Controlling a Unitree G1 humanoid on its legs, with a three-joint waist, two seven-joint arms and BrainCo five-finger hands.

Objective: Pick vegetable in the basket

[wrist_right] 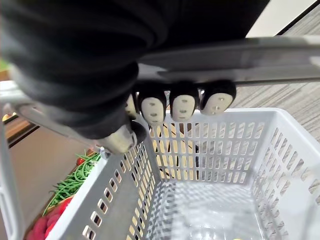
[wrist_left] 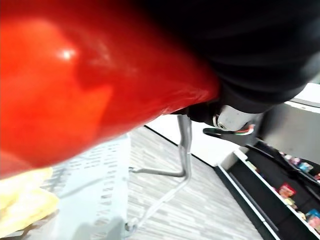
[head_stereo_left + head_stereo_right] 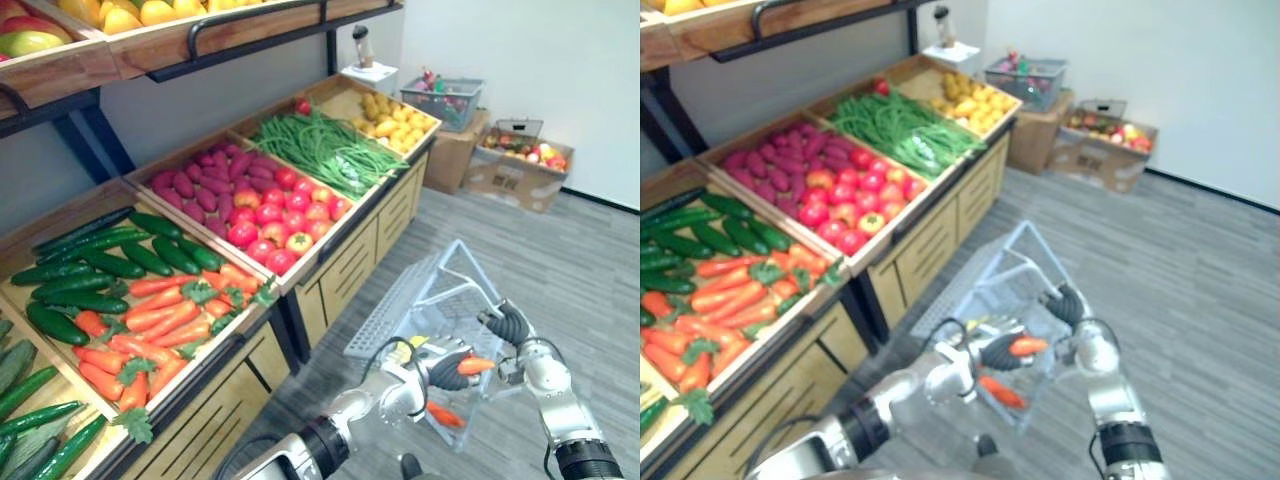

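Observation:
A white plastic basket [image 3: 432, 292] hangs over the grey floor in front of the vegetable stand. My right hand [image 3: 506, 325] is shut on its handle [image 1: 280, 55], the dark-tipped fingers [image 1: 184, 105] curled round the bar. Over the basket's open top, my left hand [image 3: 448, 372] is shut on an orange carrot [image 3: 476, 365], which looms red and very close in the left wrist view [image 2: 75, 85]. Another carrot [image 3: 445, 414] lies at the bottom of the basket.
To my left the wooden stand [image 3: 345, 265] holds crates of cucumbers [image 3: 95, 265], carrots [image 3: 160, 320], tomatoes [image 3: 275, 225], green beans [image 3: 325, 150] and yellow produce [image 3: 395, 115]. Cardboard boxes [image 3: 515, 170] and a grey crate [image 3: 443, 100] stand by the far wall.

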